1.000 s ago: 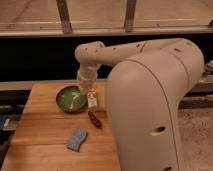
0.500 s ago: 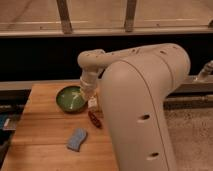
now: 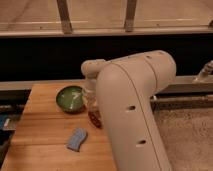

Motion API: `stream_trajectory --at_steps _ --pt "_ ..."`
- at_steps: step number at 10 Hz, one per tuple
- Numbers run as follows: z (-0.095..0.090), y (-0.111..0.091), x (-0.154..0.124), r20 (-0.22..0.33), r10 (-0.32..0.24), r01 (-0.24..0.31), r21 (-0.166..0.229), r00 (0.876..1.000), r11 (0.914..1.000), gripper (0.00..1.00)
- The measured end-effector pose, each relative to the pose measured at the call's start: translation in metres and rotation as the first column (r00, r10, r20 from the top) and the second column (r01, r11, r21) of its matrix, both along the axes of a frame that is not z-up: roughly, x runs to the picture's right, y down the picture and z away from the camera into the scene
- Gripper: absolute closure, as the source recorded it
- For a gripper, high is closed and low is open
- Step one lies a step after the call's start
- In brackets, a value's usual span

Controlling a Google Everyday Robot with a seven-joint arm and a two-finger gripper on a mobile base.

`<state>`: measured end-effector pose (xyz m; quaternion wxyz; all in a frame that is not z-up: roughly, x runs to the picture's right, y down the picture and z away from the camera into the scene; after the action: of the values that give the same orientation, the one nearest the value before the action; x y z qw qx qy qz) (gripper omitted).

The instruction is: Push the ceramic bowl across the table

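The green ceramic bowl [image 3: 70,98] sits on the light-brown wooden table [image 3: 40,130], toward its far side. My gripper [image 3: 91,101] hangs just to the right of the bowl, at or against its right rim, low over the tabletop. My big white arm [image 3: 135,110] covers the right part of the table and hides part of the gripper.
A flat light-blue sponge [image 3: 76,139] lies nearer the front, below the bowl. A small dark-red object [image 3: 94,118] lies right under the gripper beside my arm. A dark wall and a metal rail run behind the table. The table's left edge is near the bowl's side.
My arm has come down and fills less of the view. The gripper has come closer to the bowl's right rim. The bowl, sponge and red object stay about where they were.
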<state>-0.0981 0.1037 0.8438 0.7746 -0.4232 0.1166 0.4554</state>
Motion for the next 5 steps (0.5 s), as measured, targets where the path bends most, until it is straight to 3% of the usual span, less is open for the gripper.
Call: stream_trajectory --at_steps 5 --pt "0.018 0.002 -0.017 0.027 0.007 -0.006 -0.023 1.000 0.9997 1.00"
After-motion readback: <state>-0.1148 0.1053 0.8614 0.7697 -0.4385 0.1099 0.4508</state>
